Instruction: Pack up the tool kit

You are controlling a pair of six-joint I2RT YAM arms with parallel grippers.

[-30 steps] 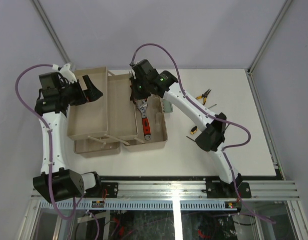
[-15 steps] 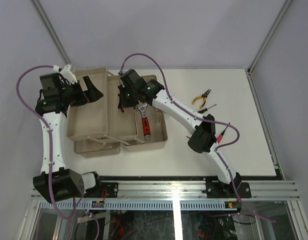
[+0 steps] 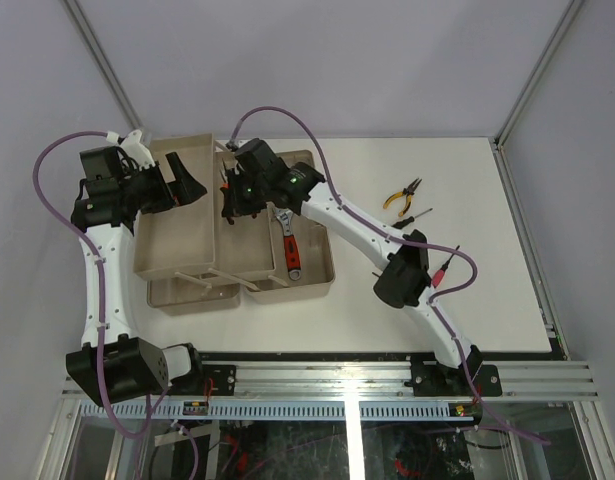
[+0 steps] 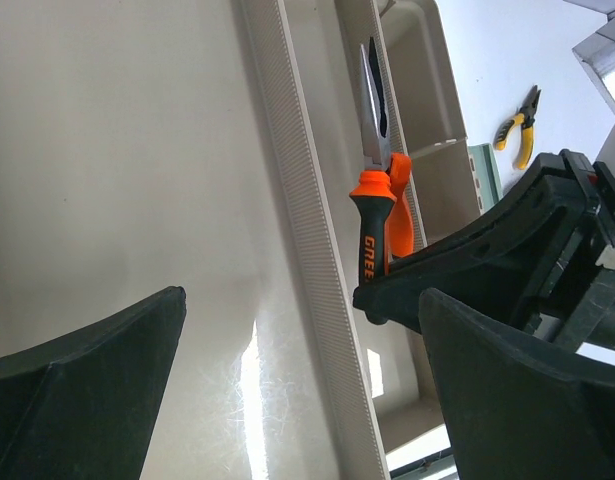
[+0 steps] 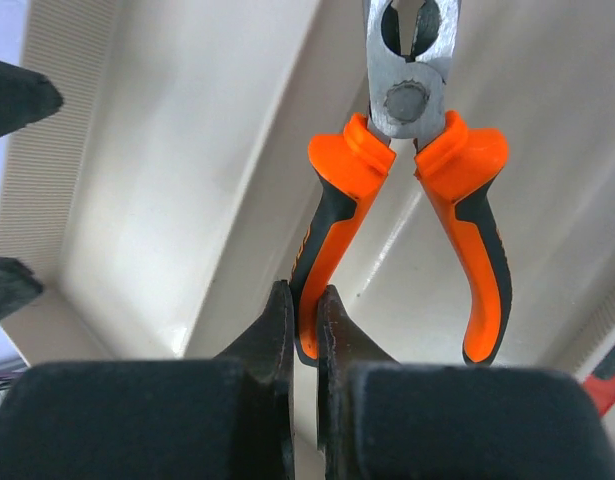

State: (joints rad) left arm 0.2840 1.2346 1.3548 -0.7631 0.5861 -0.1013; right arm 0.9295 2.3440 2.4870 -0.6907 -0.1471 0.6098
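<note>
**Orange pliers (image 5: 412,105) hang over the middle tray: set them down gently**

Top view first. Your right gripper (image 3: 230,195) has reached across to the open toolbox (image 3: 327,278) and sits above its middle tray (image 3: 245,245). From up here its load is barely visible. The left gripper (image 3: 182,183) hovers over the left tray (image 3: 177,240), holding nothing. A red-handled wrench (image 3: 287,245) already lies in the right-hand compartment. The yellow pliers (image 3: 402,195) and a thin dark tool (image 3: 417,215), probably a screwdriver, wait outside on the white table (image 3: 487,300).

Left wrist now. Its fingers are spread wide, nothing between them. Just beyond the ribbed tray wall (image 4: 307,250) the orange pliers hang nose-up in the other claw.

Right wrist. The jaws are pinched narrow on one handle only, and the second handle dangles free. I judge that grip liable to pivot, so go down slowly. Line the pliers up along the tray's length, clear of the ribbed wall. Release only once the nose is close to the floor. Hold the left claw where it is, well out of the way.

The tabletop is matte white and looks flat. Pale walls and slim metal posts close in the cell, and an aluminium rail runs along the near edge.
</note>
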